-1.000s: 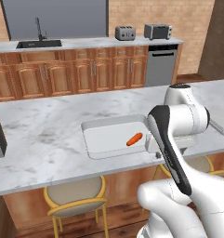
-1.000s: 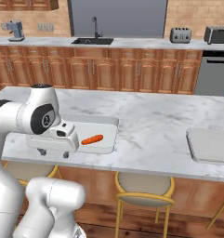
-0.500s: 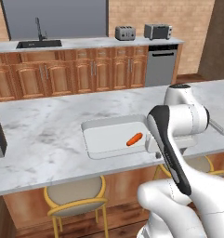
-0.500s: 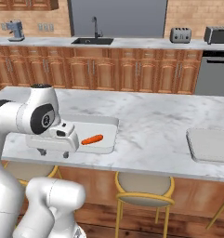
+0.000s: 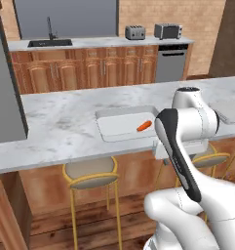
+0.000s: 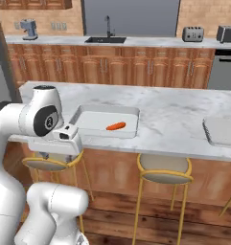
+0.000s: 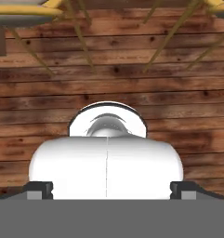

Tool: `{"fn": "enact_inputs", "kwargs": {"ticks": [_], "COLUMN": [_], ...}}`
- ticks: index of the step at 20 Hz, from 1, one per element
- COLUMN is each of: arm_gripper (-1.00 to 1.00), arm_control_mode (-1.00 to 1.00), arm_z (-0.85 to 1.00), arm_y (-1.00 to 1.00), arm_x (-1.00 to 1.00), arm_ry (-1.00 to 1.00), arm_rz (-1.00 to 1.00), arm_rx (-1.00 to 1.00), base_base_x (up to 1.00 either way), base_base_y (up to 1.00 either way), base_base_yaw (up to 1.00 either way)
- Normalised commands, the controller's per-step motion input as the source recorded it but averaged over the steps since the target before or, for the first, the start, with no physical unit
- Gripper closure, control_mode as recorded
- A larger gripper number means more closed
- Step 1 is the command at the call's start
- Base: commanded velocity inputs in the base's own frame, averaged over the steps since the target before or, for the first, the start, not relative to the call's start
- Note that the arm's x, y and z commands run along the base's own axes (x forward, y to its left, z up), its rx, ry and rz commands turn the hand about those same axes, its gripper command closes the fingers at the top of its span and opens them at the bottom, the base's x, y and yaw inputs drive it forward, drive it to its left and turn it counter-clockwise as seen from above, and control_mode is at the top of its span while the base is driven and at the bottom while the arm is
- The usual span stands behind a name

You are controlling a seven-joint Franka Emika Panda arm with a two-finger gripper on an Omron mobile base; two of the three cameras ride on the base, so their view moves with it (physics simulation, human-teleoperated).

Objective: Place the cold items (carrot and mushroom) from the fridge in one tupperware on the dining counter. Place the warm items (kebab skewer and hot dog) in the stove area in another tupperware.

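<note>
Left base view: long marbled desk [image 5: 65, 122] across the middle, with 2 pale tupperware on top. Nearer tupperware [image 5: 120, 126] already holding the carrot [image 5: 144, 125], lying flat toward its right end; second tupperware [image 6: 222, 131] well apart at the far right, nothing visible inside. Claw [image 7: 111, 188] tucked low in front of the desk edge, pointing down at the plank floor, tips spread wide, gripping nothing. Probably heading back for the mushroom. Best to keep the arm folded clear of the desk edge and the stools [image 6: 162, 172] while driving, and to bring the mushroom back beside the carrot, not to the far container.
</note>
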Motion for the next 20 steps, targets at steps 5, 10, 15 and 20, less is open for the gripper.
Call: {"fn": "enact_inputs", "kwargs": {"ticks": [5, 10, 15, 20], "arm_gripper": [-1.0, -1.0, -1.0, -1.0], "arm_control_mode": [1.0, 1.0, 1.0, 1.0], "arm_z": [0.0, 0.0, 0.0, 0.0], "arm_y": [0.0, 0.0, 0.0, 0.0], "arm_x": [0.0, 0.0, 0.0, 0.0], "arm_ry": [0.0, 0.0, 0.0, 0.0], "arm_rz": [0.0, 0.0, 0.0, 0.0], "arm_rx": [0.0, 0.0, 0.0, 0.0], "base_base_x": [-0.85, -0.5, -0.08, 0.01], "base_base_y": [0.9, 1.0, 1.0, 1.0], "base_base_yaw": [0.25, 0.29, 0.18, 0.02]}}
